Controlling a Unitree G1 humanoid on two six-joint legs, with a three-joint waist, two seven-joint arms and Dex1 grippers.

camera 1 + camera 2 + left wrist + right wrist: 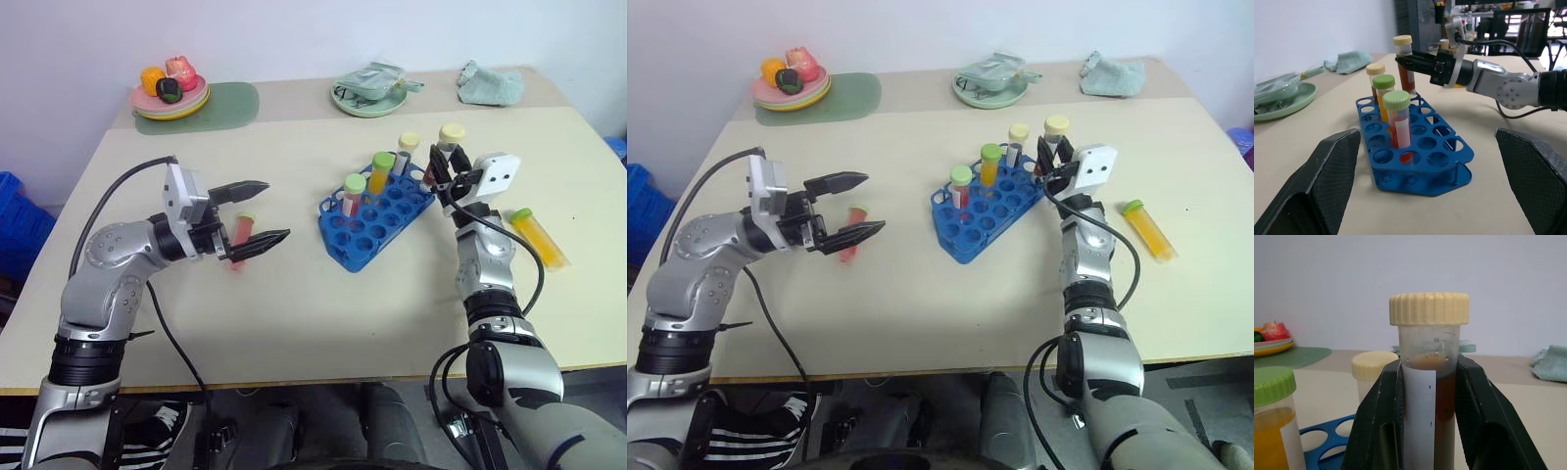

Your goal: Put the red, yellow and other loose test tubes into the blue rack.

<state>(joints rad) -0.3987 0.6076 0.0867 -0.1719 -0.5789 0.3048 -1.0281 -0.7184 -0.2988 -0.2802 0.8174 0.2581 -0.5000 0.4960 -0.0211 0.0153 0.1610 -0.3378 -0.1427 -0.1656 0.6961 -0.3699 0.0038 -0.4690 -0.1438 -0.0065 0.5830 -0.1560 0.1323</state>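
Two fingers of the right gripper [1425, 431] clamp the brown-filled tube [1428, 382] by its sides, upright, cap above the fingertips, over the far right corner of the blue rack [377, 217]. Three other tubes stand in the rack. The left gripper [257, 213] hangs with fingers spread wide, holding nothing; the red-filled tube [241, 235] lies on the worktop [294, 304] seen between them. The yellow-filled tube [539, 238] lies right of the right arm.

The bright blue rack [375, 217] sits on a beige counter [294, 304], and the brown-filled tube [1429, 396] has a pale yellow cap and white label.
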